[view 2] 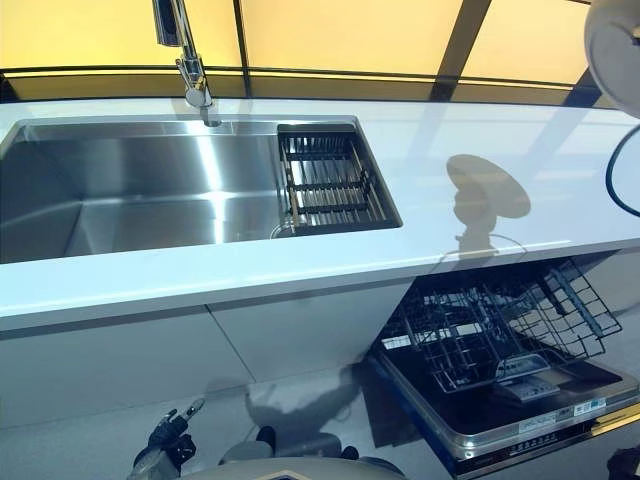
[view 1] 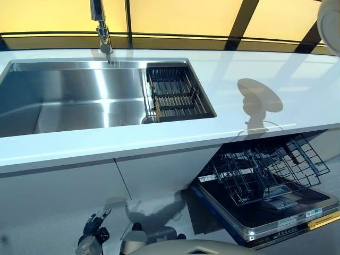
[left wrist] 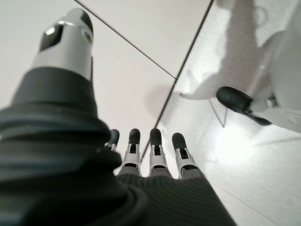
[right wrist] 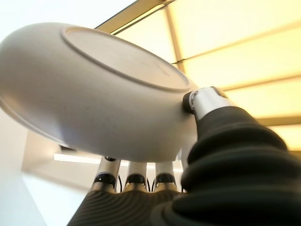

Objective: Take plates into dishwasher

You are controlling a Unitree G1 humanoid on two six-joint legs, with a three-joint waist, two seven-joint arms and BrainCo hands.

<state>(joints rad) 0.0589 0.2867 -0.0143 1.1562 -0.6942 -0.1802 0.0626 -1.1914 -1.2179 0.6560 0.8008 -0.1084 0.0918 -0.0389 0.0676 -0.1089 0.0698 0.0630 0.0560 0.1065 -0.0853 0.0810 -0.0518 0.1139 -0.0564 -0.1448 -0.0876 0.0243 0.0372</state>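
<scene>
A pale round plate [right wrist: 94, 94] is held in my right hand [right wrist: 207, 101], thumb on its underside rim and fingers [right wrist: 136, 179] under the other side. In the eye views the plate [view 1: 332, 24] shows at the top right edge, high above the white countertop [view 1: 255, 69]. The dishwasher stands open below the counter at the right, its wire rack [view 1: 265, 170] pulled out over the lowered door [view 1: 276, 215]; the rack looks empty. My left hand [view 1: 91, 236] hangs low by the cabinet front, fingers [left wrist: 155, 146] straight and empty.
A steel sink [view 1: 74, 95] is set into the counter at the left, with a dark wire drain basket [view 1: 175, 93] at its right end and a faucet [view 1: 101, 29] behind it. White cabinet doors [view 1: 79, 191] stand below the counter.
</scene>
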